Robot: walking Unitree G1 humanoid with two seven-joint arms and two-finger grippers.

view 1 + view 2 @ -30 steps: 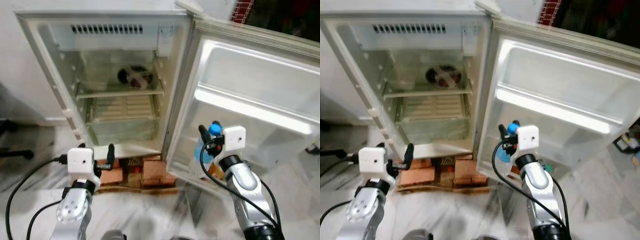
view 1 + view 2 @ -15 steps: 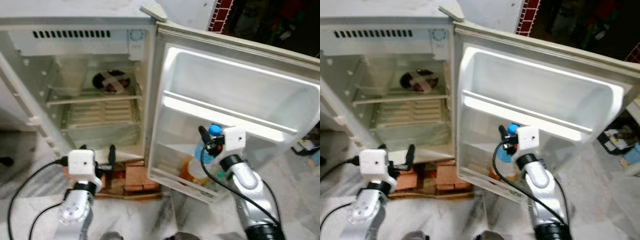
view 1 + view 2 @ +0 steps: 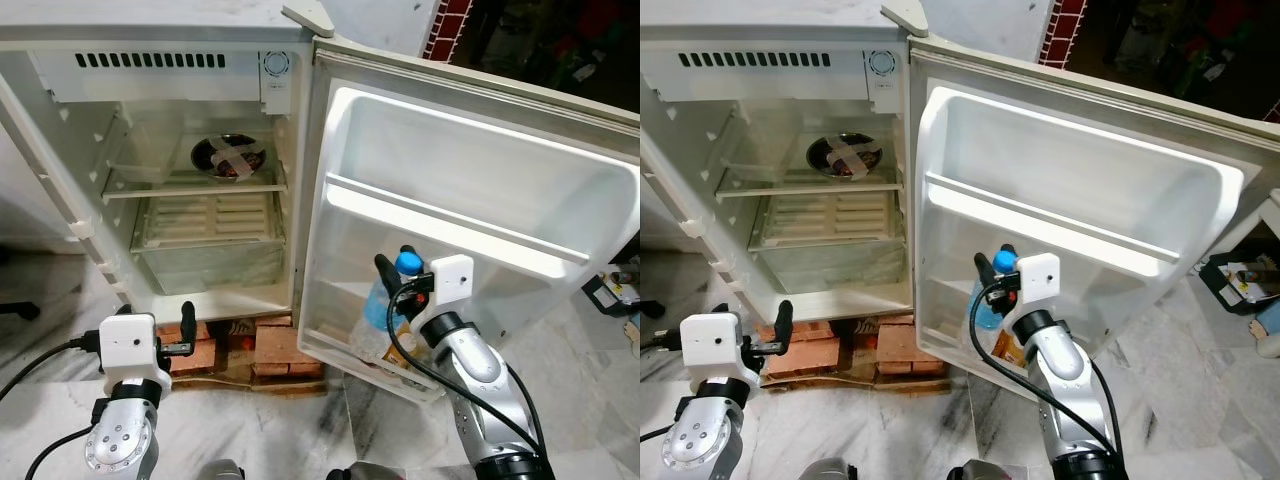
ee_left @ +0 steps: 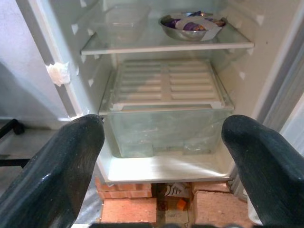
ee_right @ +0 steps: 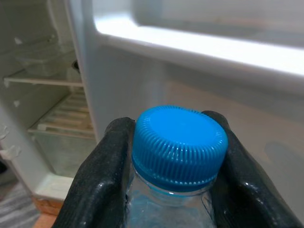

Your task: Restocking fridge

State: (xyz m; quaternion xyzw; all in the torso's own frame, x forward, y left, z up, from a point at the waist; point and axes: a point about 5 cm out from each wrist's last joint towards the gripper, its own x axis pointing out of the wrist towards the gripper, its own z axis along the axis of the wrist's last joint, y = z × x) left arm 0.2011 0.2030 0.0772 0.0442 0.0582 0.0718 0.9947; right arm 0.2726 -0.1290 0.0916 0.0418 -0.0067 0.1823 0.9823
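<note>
Marble floor (image 3: 300, 420) runs under a small fridge (image 3: 170, 60) that stands on bricks (image 3: 270, 350), its door (image 3: 470, 170) swung wide to the robot's right.

At the right gripper (image 5: 171, 156), the two black fingers (image 5: 102, 161) are clamped on the neck of a water bottle (image 3: 385, 300), just under its blue cap (image 5: 178, 142). A grip that high lets the body hang below the fingers, which I judge suits lowering it upright behind a rail. The bottle is in front of the door's lower shelf (image 3: 345, 345), where an orange-labelled item (image 3: 400, 345) sits already — whether the bottle's base touches the shelf I cannot tell. From the gripper back, the right arm (image 3: 480, 380) rises from low in the frame and reaches forward and slightly inward, wrist level with the lower shelf and below the bright upper door rail (image 3: 450, 225).

The left gripper (image 4: 161, 156) has its fingers spread wide and holds nothing. It points into the main compartment, at the clear crisper drawer (image 4: 161, 128) beneath the glass shelf (image 4: 166, 45), which carries a steel bowl (image 4: 192, 26) and a clear plastic tub (image 4: 118, 19). The left arm (image 3: 125, 420) is held low and close to the body, well short of the cabinet — probably just kept out of the way while the right side works.
</note>
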